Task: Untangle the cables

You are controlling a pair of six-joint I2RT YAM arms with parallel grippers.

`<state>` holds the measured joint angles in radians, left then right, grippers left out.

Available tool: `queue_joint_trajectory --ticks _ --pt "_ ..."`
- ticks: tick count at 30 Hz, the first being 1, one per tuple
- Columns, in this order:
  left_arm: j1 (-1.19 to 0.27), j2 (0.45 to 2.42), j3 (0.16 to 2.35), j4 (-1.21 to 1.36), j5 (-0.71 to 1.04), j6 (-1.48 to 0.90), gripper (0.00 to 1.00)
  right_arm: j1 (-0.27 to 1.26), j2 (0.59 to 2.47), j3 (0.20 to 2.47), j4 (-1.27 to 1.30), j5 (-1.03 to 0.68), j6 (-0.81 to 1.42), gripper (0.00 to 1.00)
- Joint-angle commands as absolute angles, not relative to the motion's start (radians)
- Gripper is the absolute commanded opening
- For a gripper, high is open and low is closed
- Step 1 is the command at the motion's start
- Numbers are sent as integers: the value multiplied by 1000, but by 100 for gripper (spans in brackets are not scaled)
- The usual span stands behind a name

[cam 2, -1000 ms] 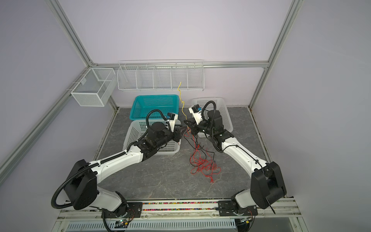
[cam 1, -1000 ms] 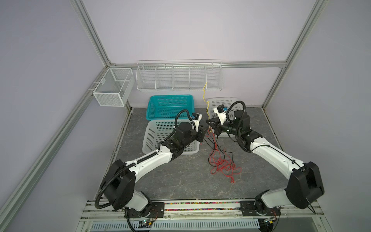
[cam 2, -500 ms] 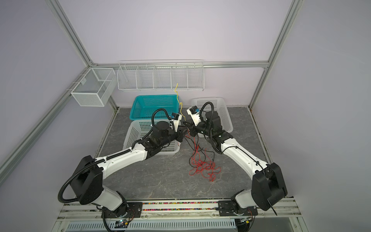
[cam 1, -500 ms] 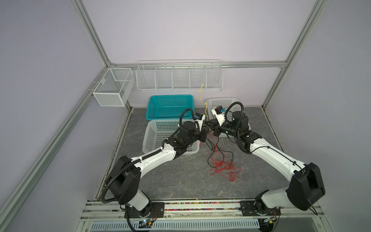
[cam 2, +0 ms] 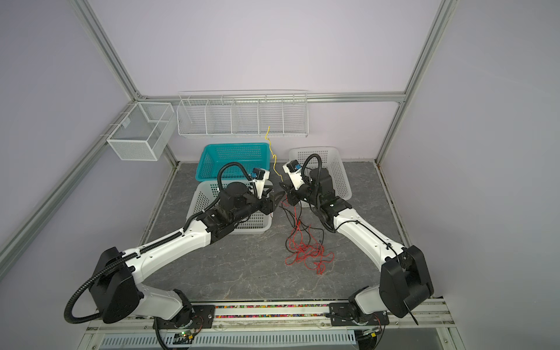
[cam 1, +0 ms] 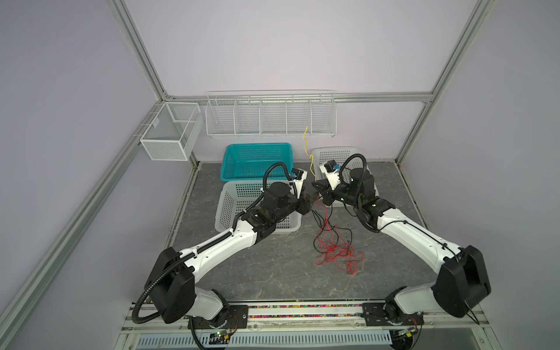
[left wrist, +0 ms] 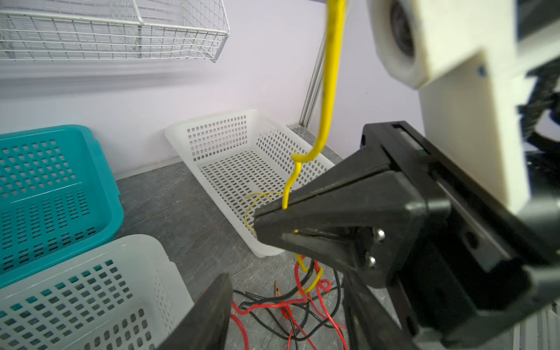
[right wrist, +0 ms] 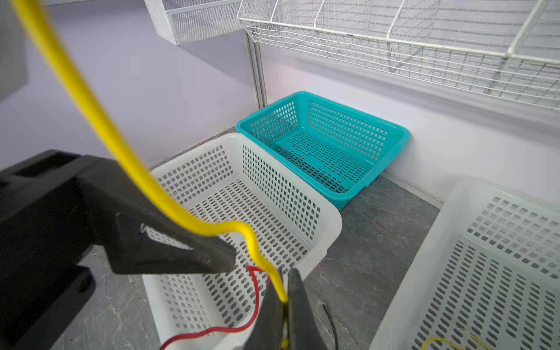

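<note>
— Left arm swung nearer the right one since a second ago?
— No. Its left gripper [cam 2: 278, 200] stands spread; the right gripper [right wrist: 284, 304] pinches the thin yellow cable [left wrist: 331, 75], which rises before the white wire rack [cam 1: 269, 121].
— Surroundings?
— Grey marbled slab [cam 1: 272, 272], lilac walls [cam 1: 272, 45], aluminium posts [cam 1: 138, 45]. Glossy red and black cables [cam 1: 330, 253] lie knotted right of centre. A teal perforated plastic basket [cam 1: 257, 160] sits upper middle, a white perforated plastic basket [cam 1: 228, 209] below it.
</note>
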<state>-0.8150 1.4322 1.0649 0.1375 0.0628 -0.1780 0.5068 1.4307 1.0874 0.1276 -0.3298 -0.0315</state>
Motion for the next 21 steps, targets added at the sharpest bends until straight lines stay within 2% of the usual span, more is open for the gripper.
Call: queue_joint_trajectory --ticks 1,10,21 --pt "-822 1448 1055 124 115 -171 55 513 1410 1108 133 -340 -47 6" --pt "-821 1500 1061 134 126 -190 39 516 1384 1106 145 -370 -33 6" --pt "-822 1535 1078 152 121 -193 33 526 1377 1110 154 -417 -31 6"
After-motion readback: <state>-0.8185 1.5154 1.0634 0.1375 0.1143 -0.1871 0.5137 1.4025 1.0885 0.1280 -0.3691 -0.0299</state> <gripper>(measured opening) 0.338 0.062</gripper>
